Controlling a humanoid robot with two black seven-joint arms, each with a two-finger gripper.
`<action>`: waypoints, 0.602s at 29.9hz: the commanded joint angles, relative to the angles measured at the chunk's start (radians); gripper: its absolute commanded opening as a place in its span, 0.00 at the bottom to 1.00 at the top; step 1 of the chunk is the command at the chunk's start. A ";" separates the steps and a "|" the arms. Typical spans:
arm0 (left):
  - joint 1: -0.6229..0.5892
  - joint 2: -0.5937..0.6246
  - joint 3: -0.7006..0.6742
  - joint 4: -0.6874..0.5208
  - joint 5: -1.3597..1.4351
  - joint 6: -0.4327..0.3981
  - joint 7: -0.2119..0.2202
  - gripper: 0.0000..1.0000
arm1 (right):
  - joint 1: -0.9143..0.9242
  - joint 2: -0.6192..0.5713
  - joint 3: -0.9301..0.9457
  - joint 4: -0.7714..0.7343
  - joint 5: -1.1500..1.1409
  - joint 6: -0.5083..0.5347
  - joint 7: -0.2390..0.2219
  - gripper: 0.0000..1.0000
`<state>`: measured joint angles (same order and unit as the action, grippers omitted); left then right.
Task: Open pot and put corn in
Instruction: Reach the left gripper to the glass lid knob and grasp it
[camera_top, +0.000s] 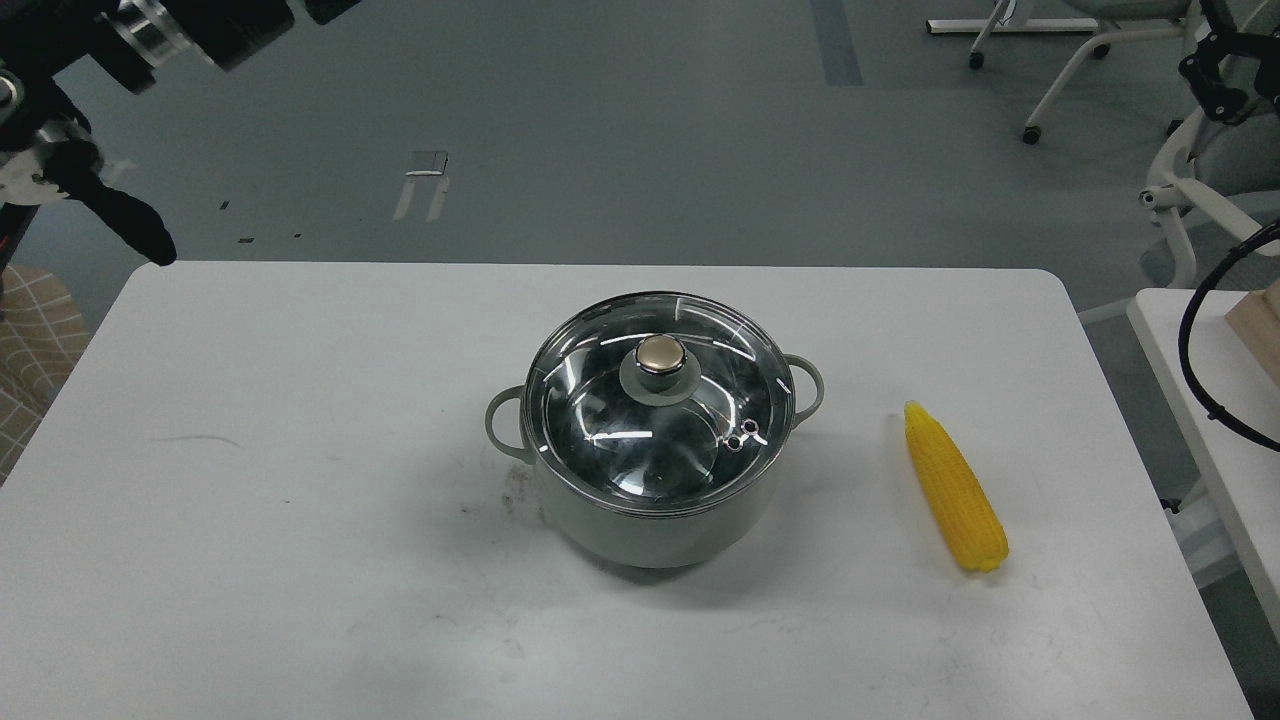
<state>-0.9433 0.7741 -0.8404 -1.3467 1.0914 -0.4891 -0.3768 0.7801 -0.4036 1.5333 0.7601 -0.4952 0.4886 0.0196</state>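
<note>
head view, looking forward and down onto a white bench (300, 500) with rounded far corners. at the middle of the bench stands the pot (655, 520), round and pale grey-green, with a small loop handle on each side; the left handle sits nearer the viewer than the right one. a glass lid (600, 400) with a steel rim rests on the pot and closes it, and a gold knob (661, 355) rises from the lid's middle. a small vent fitting shows near the lid's right edge. the shiny inside of the pot is visible through the glass.

the corn (955, 487), one bright yellow cob without husk, lies flat on the bench to the right of the pot, well apart from it. its narrow tip points away from the viewer and its thick end lies nearer the viewer and slightly further right.

the left arm enters at the upper left corner. its left pincer (120, 215) hangs above the bench's far left corner, well apart from the pot, touching nothing; only one dark finger is plainly seen, so whether it stands wide or narrow cannot be told. the right pincer is out of view.

beyond the bench lies a grey floor (620, 130), with white chair legs (1060, 60) on castors at the upper right. a second white surface (1200, 400) carrying a black cable (1195, 340) stands at the right edge.
</note>
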 joint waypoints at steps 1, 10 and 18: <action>0.021 -0.022 0.004 -0.141 0.365 0.000 -0.030 0.91 | -0.001 0.000 0.002 -0.001 0.000 0.000 0.000 1.00; 0.064 -0.079 0.156 -0.238 0.832 0.139 -0.112 0.83 | -0.001 -0.003 0.018 0.001 0.001 0.000 0.000 1.00; 0.077 -0.110 0.394 -0.212 1.045 0.310 -0.112 0.82 | -0.002 -0.003 0.019 0.001 0.001 0.000 0.000 1.00</action>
<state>-0.8763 0.6849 -0.4938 -1.5650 2.0969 -0.2064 -0.4888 0.7781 -0.4067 1.5512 0.7610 -0.4944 0.4886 0.0200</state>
